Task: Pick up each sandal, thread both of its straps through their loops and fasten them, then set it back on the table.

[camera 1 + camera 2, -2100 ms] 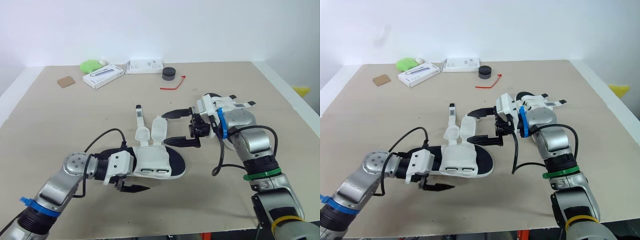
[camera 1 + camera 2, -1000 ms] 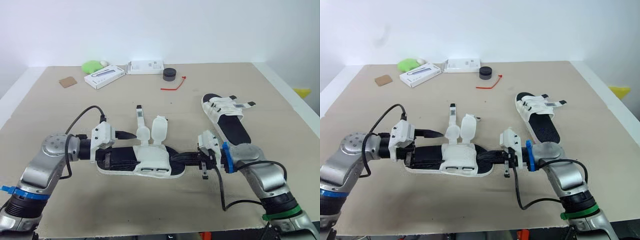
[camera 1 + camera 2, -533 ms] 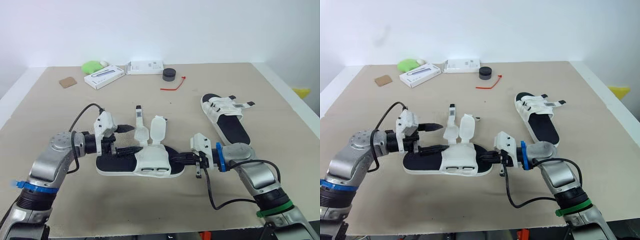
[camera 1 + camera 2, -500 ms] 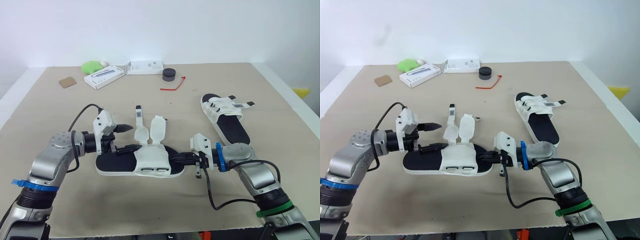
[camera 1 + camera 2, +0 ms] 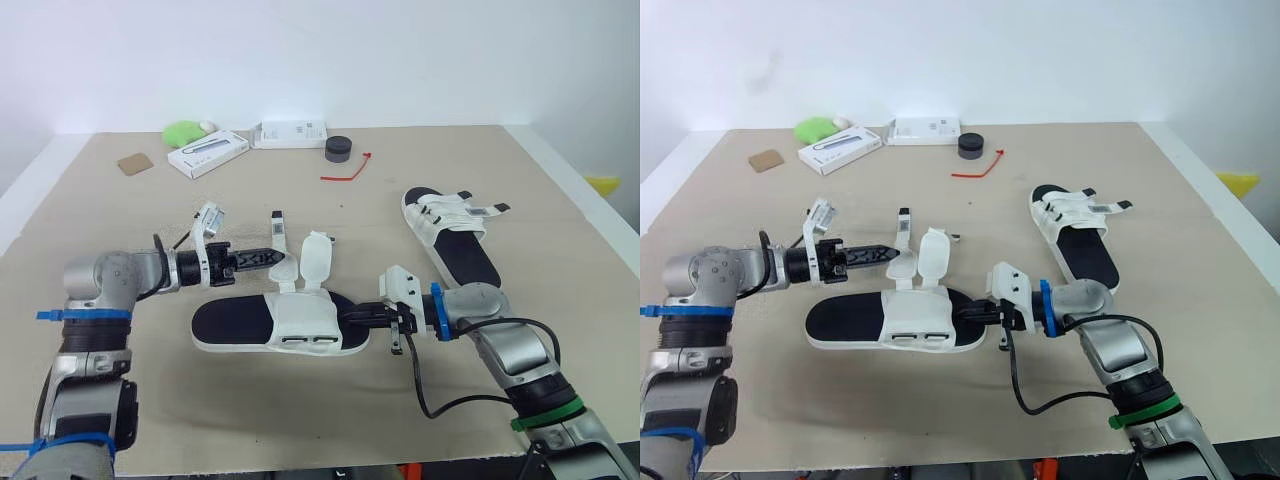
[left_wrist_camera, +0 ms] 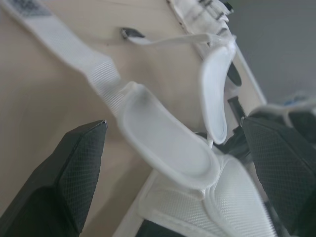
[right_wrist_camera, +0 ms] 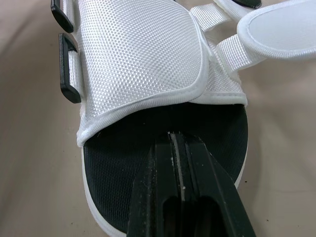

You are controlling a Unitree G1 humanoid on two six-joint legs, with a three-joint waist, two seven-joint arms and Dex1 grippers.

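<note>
The near sandal (image 5: 240,325) lies flat, with a black footbed and a white upper. Its two straps (image 5: 283,265) are undone and splayed on the table behind it. My left gripper (image 5: 262,258) is open above the table. Its fingers (image 6: 74,187) straddle the padded end of one loose strap (image 6: 168,148) without touching it. My right gripper (image 5: 352,318) is shut, with its fingertips (image 7: 182,197) resting on the footbed (image 7: 118,163) at the sandal's right end. The second sandal (image 5: 455,240) lies at the right, apart from both grippers.
Along the far edge sit a white box (image 5: 207,153), a white pack (image 5: 290,133), a black round lid (image 5: 339,148), a red tie (image 5: 347,168), a green object (image 5: 183,131) and a brown card (image 5: 132,163). Bare table (image 5: 120,210) surrounds the sandals.
My left gripper has swung back off the sandal's heel and now reaches above the table to the loose strap end. The right gripper has come down to the near sandal's right end and shut, and both sandals stay put.
</note>
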